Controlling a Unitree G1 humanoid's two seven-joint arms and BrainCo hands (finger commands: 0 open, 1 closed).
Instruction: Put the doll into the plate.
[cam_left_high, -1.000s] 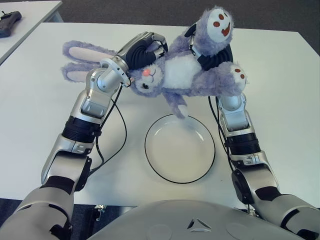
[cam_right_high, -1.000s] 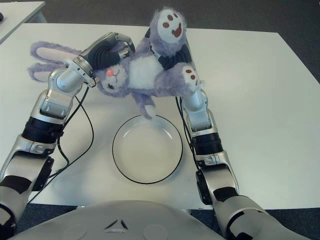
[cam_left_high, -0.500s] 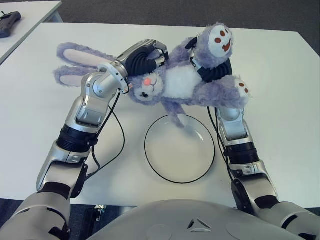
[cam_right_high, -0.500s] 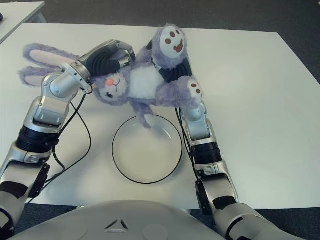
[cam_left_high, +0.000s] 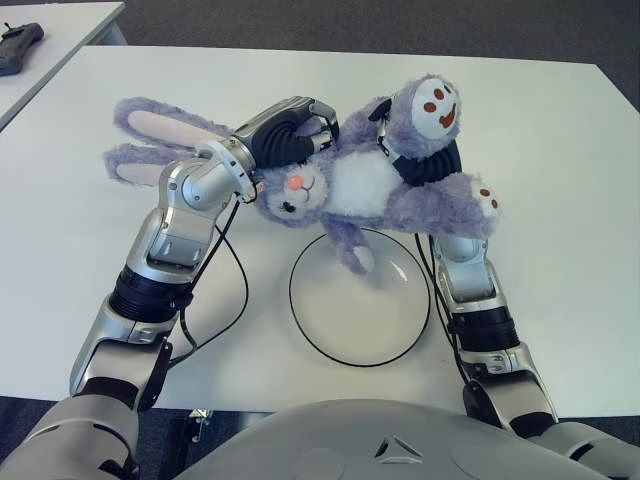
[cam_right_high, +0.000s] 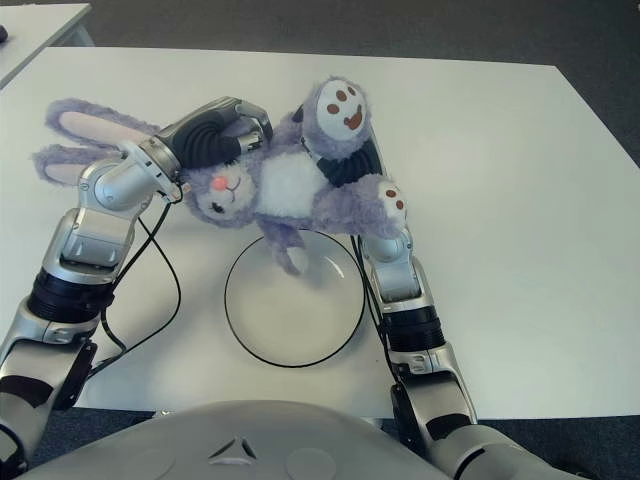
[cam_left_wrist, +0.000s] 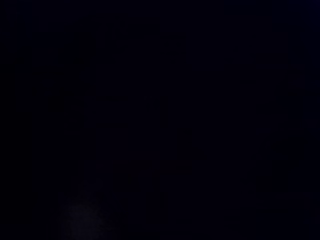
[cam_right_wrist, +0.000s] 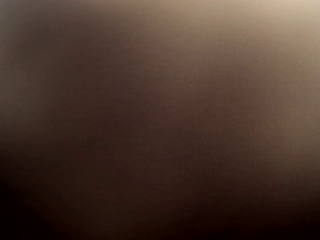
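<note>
One purple plush rabbit doll (cam_left_high: 360, 185) hangs face-up over the far rim of the single white plate (cam_left_high: 335, 325) on the white table (cam_left_high: 560, 200), one dangling paw just above the plate's far part. The left hand (cam_left_high: 285, 135) curls its fingers around the doll's head, beside its two long ears. The right hand (cam_left_high: 420, 160) clasps it between the two feet. Both wrist views show nothing.

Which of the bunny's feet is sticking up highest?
The foot with the smiley sole, poking up behind the right hand. The doll's other foot hangs lower, beside the plate.
</note>
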